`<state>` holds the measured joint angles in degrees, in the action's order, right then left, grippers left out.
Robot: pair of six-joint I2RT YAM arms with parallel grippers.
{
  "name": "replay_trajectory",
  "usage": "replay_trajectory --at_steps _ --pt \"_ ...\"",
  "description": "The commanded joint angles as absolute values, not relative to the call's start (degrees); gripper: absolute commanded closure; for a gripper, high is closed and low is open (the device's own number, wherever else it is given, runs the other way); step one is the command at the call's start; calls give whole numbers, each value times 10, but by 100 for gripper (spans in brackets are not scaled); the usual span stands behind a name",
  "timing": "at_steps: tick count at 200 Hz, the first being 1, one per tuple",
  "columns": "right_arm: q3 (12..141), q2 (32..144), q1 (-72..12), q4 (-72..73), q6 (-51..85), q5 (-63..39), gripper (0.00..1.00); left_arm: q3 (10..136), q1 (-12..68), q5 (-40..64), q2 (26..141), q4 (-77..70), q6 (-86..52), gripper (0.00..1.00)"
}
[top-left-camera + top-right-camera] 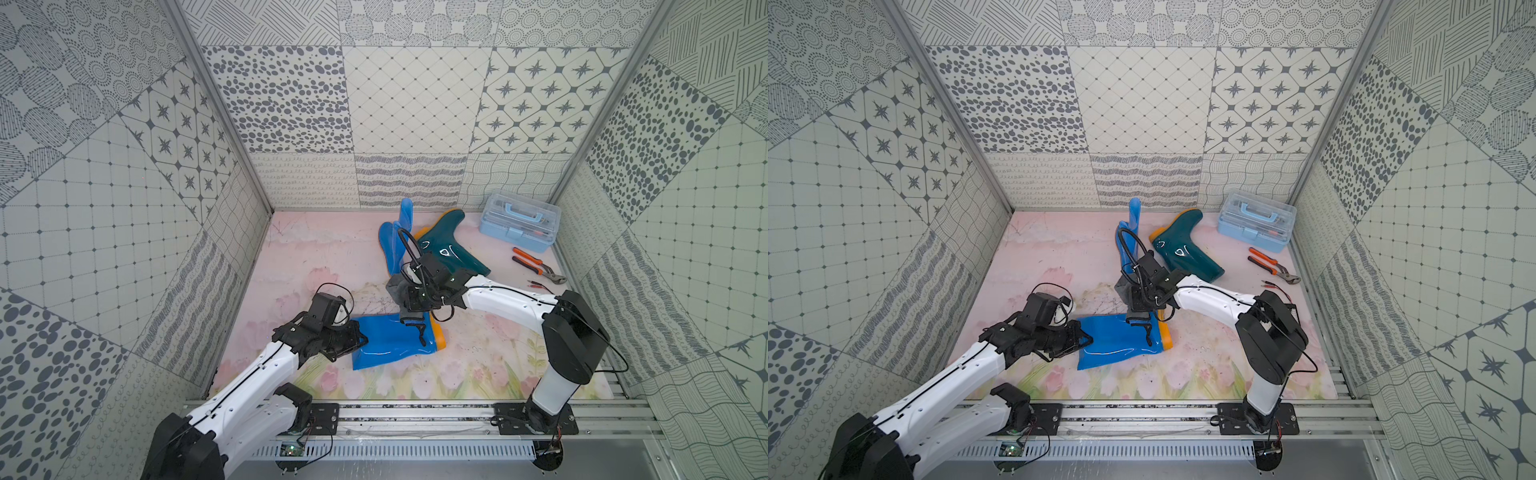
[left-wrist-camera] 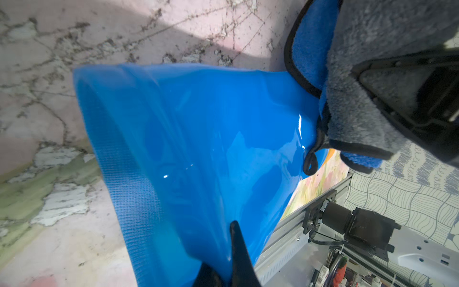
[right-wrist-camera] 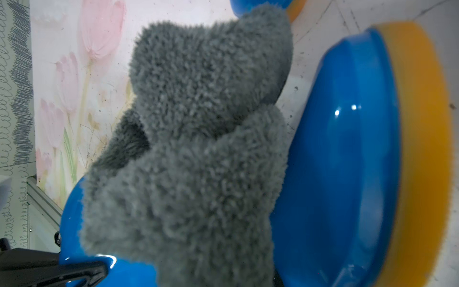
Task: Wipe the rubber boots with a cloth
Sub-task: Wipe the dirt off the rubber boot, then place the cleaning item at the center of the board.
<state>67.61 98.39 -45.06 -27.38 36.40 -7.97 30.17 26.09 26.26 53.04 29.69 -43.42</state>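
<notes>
A bright blue rubber boot (image 1: pixel 390 343) (image 1: pixel 1121 347) lies on its side at the front centre, orange sole (image 3: pixel 422 149) to the right. My left gripper (image 1: pixel 358 338) (image 2: pixel 223 251) is shut on the rim of its shaft (image 2: pixel 198 149). My right gripper (image 1: pixel 409 309) (image 1: pixel 1138 307) is shut on the grey cloth (image 1: pixel 397 291) (image 3: pixel 198 149), which hangs onto the boot near its ankle and hides the jaws. The cloth's blue trim and black loop (image 2: pixel 310 164) touch the boot. A second blue boot (image 1: pixel 395 243) and a teal boot (image 1: pixel 451 245) lie behind.
A light blue clear-lidded toolbox (image 1: pixel 519 226) stands at the back right. Orange-handled pliers (image 1: pixel 536 266) and thin red probes (image 1: pixel 540 286) lie in front of it. Patterned walls close in on three sides. A metal rail (image 1: pixel 415 415) runs along the front.
</notes>
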Motion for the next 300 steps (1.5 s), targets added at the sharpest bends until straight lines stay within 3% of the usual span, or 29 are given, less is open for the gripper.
replay_trajectory --at_steps 1,38,70,107,158,190,202,221,256,274,300 --pt "594 938 -401 -269 369 -79 98 333 259 279 541 353 -378 100" --pt "492 814 -265 -270 368 -114 97 346 259 296 528 374 -376 100" --pt "506 755 -225 -305 347 -126 96 396 260 339 513 428 -349 100" --pt "510 748 -216 -318 336 -131 94 456 260 373 501 465 -333 100" --pt "487 740 -236 -374 302 -99 90 490 260 369 504 408 -376 100" --pt "435 708 -249 -395 298 -131 85 527 260 364 517 398 -384 100" --pt "412 701 -262 -396 304 -139 79 540 260 357 522 398 -383 100" --pt "401 686 -276 -438 317 -93 44 550 261 355 529 387 -387 100" --pt "452 617 -279 -518 329 -2 15 552 261 357 544 374 -393 100" --pt "488 598 -279 -553 329 36 8 554 262 357 547 371 -392 100" --pt "499 558 -324 -538 315 88 6 557 264 358 549 363 -398 100"
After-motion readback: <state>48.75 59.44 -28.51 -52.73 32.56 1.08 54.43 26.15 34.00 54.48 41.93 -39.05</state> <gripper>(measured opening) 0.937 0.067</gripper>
